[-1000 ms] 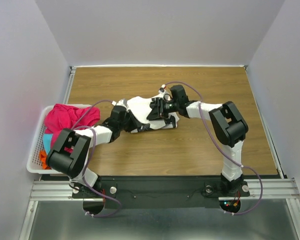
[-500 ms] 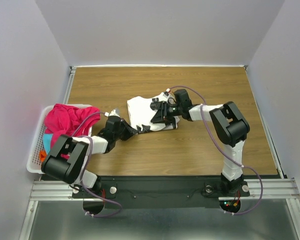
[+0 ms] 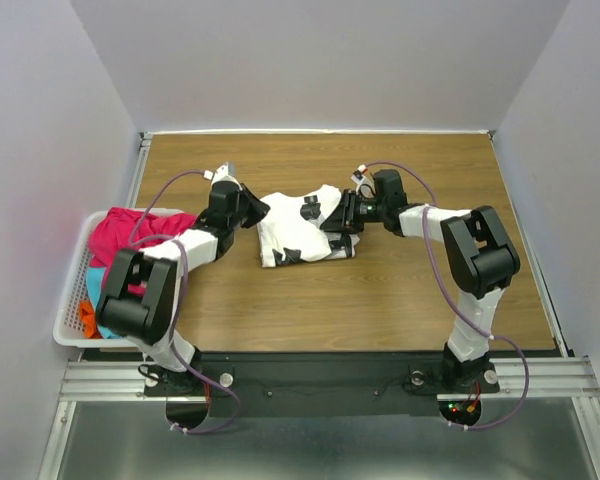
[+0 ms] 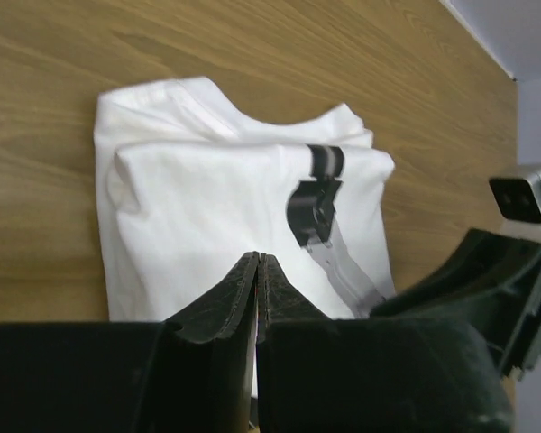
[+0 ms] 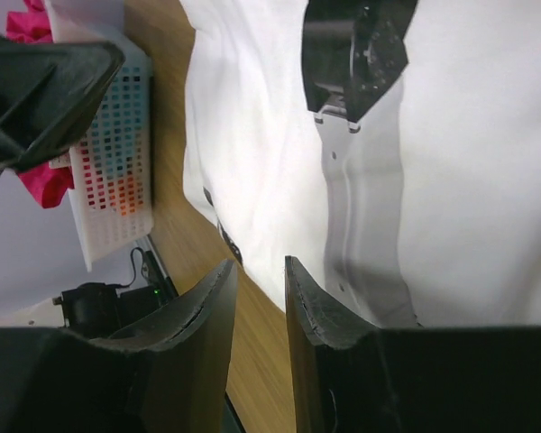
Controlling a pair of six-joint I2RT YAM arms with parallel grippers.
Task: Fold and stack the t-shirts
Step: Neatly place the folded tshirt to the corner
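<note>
The white t-shirt (image 3: 292, 232) with black marks lies folded into a rough rectangle mid-table. It fills the left wrist view (image 4: 207, 189) and the right wrist view (image 5: 252, 126). My left gripper (image 3: 252, 208) is at its upper left edge, fingers pressed together (image 4: 258, 260) low over the cloth, with no cloth clearly pinched. My right gripper (image 3: 342, 218) is at the shirt's right edge, jaws a little apart (image 5: 257, 266) over the cloth's border, with nothing between them. A magenta-pink shirt (image 3: 140, 235) is heaped in the basket, over cyan (image 3: 96, 280) and orange (image 3: 85, 318) cloth.
The white lattice basket (image 3: 72, 330) stands at the table's left edge and also shows in the right wrist view (image 5: 117, 180). Bare wood (image 3: 310, 300) lies all round the white shirt. Grey walls close the back and both sides.
My left gripper swung from the shirt's lower left to the upper left edge. The shirt now lies squarer. My right gripper drew back slightly right.
</note>
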